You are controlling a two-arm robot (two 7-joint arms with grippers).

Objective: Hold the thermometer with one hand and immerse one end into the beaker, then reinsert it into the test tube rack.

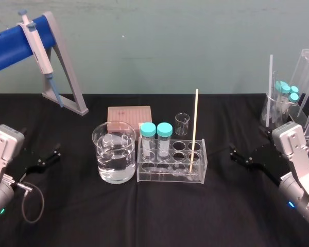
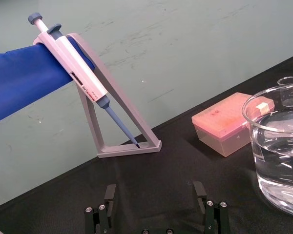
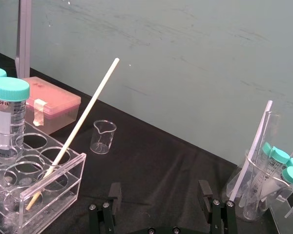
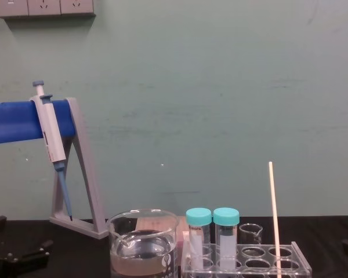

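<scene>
The thermometer [image 1: 195, 128] stands tilted in the right end of the test tube rack [image 1: 170, 178], mid-table, with the water-filled beaker [image 1: 101, 154] just beside the rack toward the left edge. The left hand [image 1: 55, 153] and right hand [image 1: 235, 155] sit near the table's side edges, wide open and empty. Judging by this, grasping, dipping and reinserting are all left to do.

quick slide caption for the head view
Thermometer stands in the test tube rack beside the water-filled beaker; left gripper and right gripper open.
</scene>
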